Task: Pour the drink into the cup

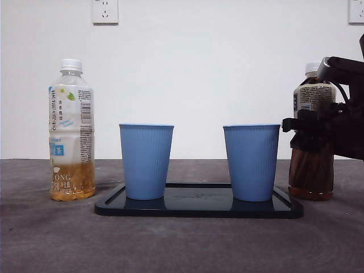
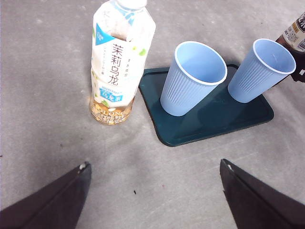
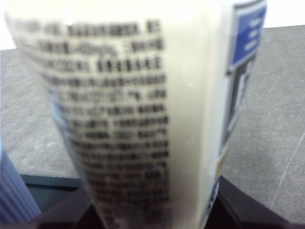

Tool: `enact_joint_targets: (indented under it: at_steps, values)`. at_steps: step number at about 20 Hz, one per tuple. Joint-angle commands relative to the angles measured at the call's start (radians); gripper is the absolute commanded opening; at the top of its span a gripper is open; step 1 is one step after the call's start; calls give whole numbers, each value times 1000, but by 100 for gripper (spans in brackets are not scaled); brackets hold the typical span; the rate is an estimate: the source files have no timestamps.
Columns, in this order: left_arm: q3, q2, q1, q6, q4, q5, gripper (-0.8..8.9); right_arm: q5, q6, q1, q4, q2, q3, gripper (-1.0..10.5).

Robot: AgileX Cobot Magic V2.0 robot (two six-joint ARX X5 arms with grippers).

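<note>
The right gripper, at the frame's right edge, brackets the dark tea bottle at label height for lifting, jaw contact indeterminate, beside the right cup on the tray; the left gripper waits open, empty.

The left end effector hovers above the grey tabletop with its jaws spread wide and nothing between them. Beyond it a pale tea bottle stands just left of a dark tray carrying two blue cups.
</note>
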Motion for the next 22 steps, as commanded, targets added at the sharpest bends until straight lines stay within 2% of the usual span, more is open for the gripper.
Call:
enact_joint_targets:
  at_steps: [1,6,9,10,14,17,22]
  values:
    - [24,4,-3,13,8,3,436,-3,-25,5,-40,-23,10,108]
    - [24,4,-3,16,10,3,436,17,-122,4,-216,-217,11,101]
    - [24,4,-6,19,10,4,436,47,-193,5,-444,-344,40,85]
    - [24,4,-13,21,13,28,436,60,-224,5,-549,-383,65,86]
    - [24,3,-38,20,71,229,437,106,-346,5,-922,-472,214,86]
    - [24,3,-54,20,92,316,437,143,-476,19,-1160,-482,338,86]
    - [24,3,-87,15,147,428,437,300,-689,94,-1386,-480,454,86]
